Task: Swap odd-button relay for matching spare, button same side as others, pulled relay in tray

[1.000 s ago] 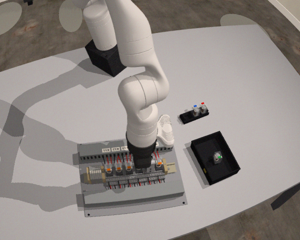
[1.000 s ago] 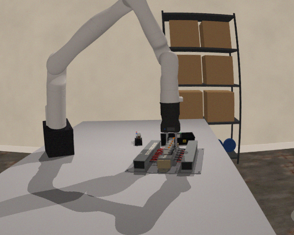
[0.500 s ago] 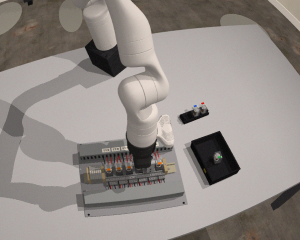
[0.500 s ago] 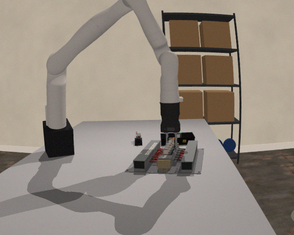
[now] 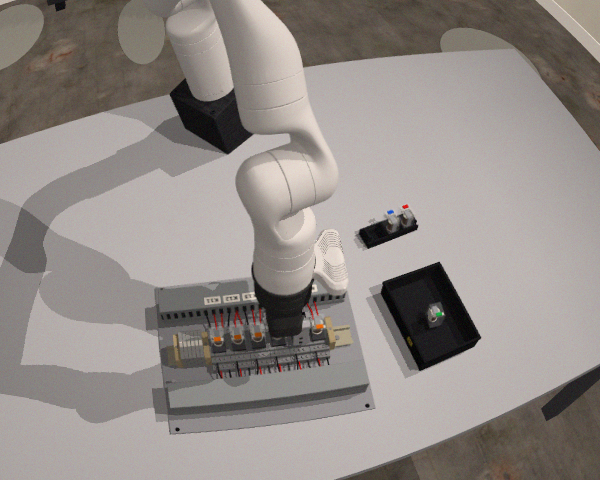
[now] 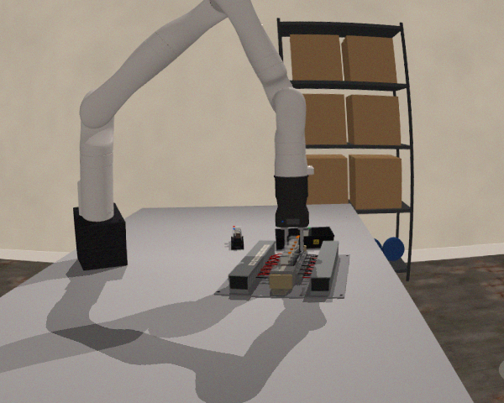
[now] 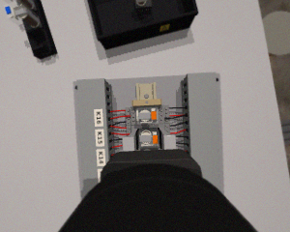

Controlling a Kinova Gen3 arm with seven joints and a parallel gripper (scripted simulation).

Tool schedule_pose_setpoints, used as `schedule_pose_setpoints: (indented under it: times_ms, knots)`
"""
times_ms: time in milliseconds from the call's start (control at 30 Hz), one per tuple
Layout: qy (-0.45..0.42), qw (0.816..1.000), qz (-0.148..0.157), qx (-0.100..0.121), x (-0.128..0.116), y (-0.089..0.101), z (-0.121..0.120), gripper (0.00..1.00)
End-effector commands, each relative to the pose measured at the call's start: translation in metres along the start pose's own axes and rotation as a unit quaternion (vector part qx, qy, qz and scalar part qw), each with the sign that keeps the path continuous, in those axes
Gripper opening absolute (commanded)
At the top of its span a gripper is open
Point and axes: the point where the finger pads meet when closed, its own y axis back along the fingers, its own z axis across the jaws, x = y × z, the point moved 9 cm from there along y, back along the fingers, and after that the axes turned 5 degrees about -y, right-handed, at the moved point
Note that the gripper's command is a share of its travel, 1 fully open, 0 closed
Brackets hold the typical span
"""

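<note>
The spare sits in the row's open socket, pinched by the tool straight above it. Orange-buttoned relays stand close on both sides, red wires behind. Right of the panel, the tray holds the green-buttoned relay; farther off, a holder carries two spares.
</note>
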Motion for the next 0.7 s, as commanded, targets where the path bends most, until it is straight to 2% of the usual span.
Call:
schedule_pose_setpoints:
  times_ms: [0,667]
  knots:
    - [0.0,1.0,0.0,-0.001,0.0001,-0.0004,0.0006,0.0]
    - [0.0,1.0,0.001,-0.001,0.0004,-0.0031,0.0004,0.0]
